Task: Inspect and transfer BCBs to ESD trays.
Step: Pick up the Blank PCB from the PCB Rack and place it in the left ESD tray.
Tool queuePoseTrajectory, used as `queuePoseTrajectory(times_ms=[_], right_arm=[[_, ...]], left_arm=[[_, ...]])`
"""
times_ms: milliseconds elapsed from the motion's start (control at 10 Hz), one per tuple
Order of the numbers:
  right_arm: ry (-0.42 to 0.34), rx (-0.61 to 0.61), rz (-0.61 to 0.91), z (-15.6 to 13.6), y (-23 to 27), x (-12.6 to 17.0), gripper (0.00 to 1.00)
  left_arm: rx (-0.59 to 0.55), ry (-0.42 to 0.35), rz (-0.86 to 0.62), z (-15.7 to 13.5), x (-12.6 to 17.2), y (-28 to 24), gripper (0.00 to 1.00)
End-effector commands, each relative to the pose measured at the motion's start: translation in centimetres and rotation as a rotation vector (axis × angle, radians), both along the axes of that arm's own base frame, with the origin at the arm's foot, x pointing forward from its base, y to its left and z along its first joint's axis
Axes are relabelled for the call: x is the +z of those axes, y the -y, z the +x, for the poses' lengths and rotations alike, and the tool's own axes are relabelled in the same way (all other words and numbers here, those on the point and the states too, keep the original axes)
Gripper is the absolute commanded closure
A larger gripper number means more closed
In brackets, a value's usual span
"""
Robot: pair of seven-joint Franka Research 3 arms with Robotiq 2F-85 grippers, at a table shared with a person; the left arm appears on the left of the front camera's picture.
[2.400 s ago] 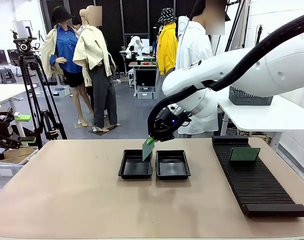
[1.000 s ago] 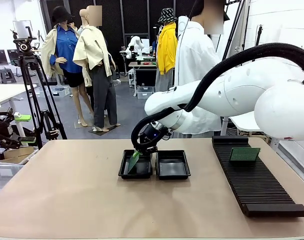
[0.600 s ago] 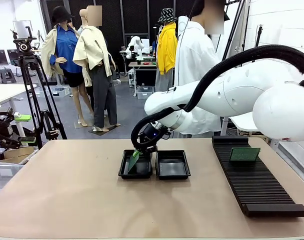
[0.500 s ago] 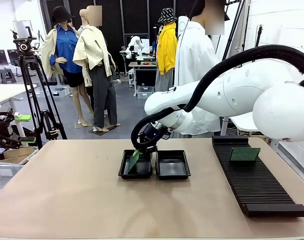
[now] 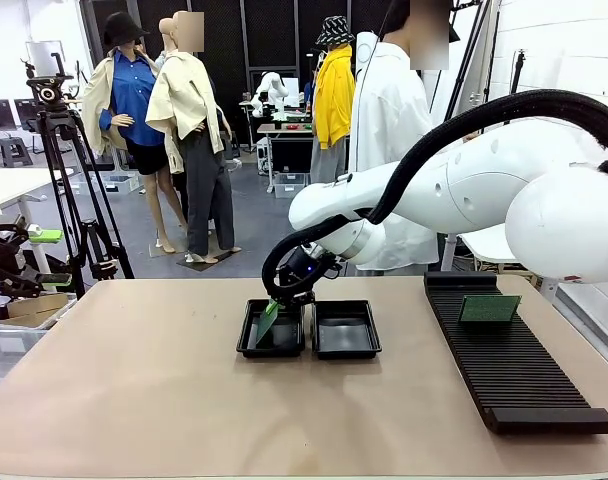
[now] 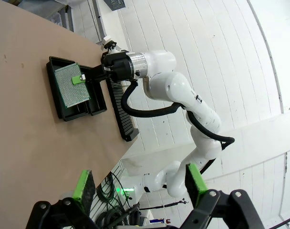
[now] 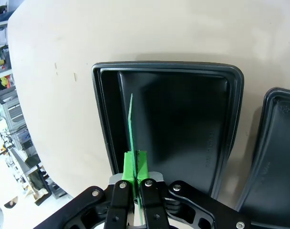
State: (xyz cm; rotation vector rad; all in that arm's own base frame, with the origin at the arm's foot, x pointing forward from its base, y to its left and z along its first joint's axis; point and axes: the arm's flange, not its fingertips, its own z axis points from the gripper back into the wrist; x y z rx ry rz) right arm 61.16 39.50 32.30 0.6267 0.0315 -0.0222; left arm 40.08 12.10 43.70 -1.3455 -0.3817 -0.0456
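My right gripper (image 5: 276,300) reaches across to the left of two black ESD trays (image 5: 254,345) and is shut on a green BCB (image 5: 268,320). The board hangs tilted, its lower edge down inside that tray. In the right wrist view the BCB (image 7: 131,126) is edge-on between the shut fingers (image 7: 135,164), over the tray floor (image 7: 183,124) near one wall. The second tray (image 5: 346,330) lies beside it with nothing in it. Another BCB (image 5: 488,308) stands on the slotted rack. My left gripper (image 6: 139,183) stands open and holds nothing, far from the trays (image 6: 64,112).
A long black ribbed rack (image 5: 514,375) lies along the table's right side. A person in a white coat (image 5: 389,110) stands behind the right arm at the far edge. A camera tripod (image 5: 69,170) stands off the table's left. The near tabletop (image 5: 184,410) is bare.
Earlier the right gripper held the board higher, between the two trays; it has moved left and down into the left tray. Nothing has moved in the last second.
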Motion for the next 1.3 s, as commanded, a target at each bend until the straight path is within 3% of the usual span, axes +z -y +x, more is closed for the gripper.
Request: queuePoseTrajectory(times_ms=[0,100,200,300,700,1200], right_arm=[[0.003,-0.004,-0.001,-0.1,0.1,0.1,1.00],[0.000,0.000,0.000,0.0,0.0,0.0,1.00],[-0.021,0.005,-0.013,0.4,0.1,-0.2,0.91],[-0.030,0.017,-0.019,0.4,0.1,-0.3,0.76],[-0.035,0.016,-0.053,0.1,0.1,0.3,0.00],[-0.041,0.004,-0.144,-0.6,0.2,3.8,0.00]], left_arm=[[0.000,0.003,0.005,-0.1,0.1,-0.2,0.00],[0.000,0.003,0.005,-0.1,0.1,-0.2,0.00],[0.000,0.003,0.005,-0.1,0.1,-0.2,0.00],[0.000,0.003,0.005,-0.1,0.1,-0.2,0.00],[0.000,0.003,0.005,-0.1,0.1,-0.2,0.00],[0.000,0.003,0.005,-0.1,0.1,-0.2,0.00]])
